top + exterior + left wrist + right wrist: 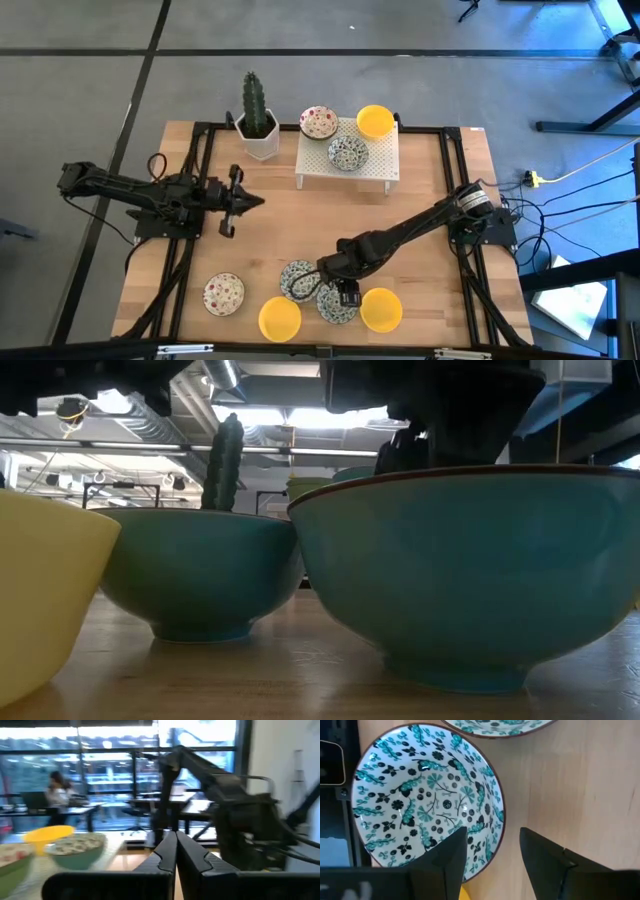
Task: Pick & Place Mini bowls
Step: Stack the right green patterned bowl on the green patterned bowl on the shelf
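Note:
Several mini bowls lie near the table's front edge: a red-speckled one (pixel 223 294), two yellow (pixel 279 318) (pixel 381 309) and two blue-green (pixel 298 278) (pixel 338 303). Three more sit on the white rack (pixel 380 170): red-speckled (pixel 319 122), blue-green (pixel 348 153), yellow (pixel 375 121). My right gripper (pixel 492 837) is open and points down over the nearer blue-green bowl (pixel 427 795). One finger (pixel 447 855) stands over the bowl's inside and the other (pixel 545 860) outside its rim (pixel 499 827), with no touch showing. My left gripper (pixel 240 200) waits shut at mid-left, raised.
A cactus in a white pot (pixel 258 125) stands left of the rack at the back. The second blue-green bowl (pixel 495 726) lies close beside the one under my right gripper, and a yellow bowl flanks it on each side. Bare wood lies at mid-table.

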Robot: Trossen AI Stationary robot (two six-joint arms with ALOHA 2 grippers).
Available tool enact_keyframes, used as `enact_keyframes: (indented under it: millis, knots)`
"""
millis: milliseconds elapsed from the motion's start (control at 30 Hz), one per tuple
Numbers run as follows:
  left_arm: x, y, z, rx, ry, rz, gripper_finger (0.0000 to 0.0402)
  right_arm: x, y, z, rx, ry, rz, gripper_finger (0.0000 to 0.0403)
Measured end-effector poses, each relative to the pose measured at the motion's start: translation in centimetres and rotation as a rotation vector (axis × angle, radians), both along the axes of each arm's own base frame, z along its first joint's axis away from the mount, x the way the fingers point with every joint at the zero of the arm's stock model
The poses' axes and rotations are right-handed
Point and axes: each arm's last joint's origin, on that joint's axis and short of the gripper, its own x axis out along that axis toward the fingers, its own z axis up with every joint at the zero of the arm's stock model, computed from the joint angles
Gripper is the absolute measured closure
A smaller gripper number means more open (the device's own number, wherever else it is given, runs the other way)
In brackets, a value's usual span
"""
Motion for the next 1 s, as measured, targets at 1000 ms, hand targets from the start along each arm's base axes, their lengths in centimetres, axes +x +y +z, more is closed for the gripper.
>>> enact_keyframes:
  millis: [1000]
  knots:
    - [0.2,0.0,-1.1,-0.017,0.113,-0.004,0.0393,0.4,0.8,-1.8,-0.036,0.020,-0.073,0.0221]
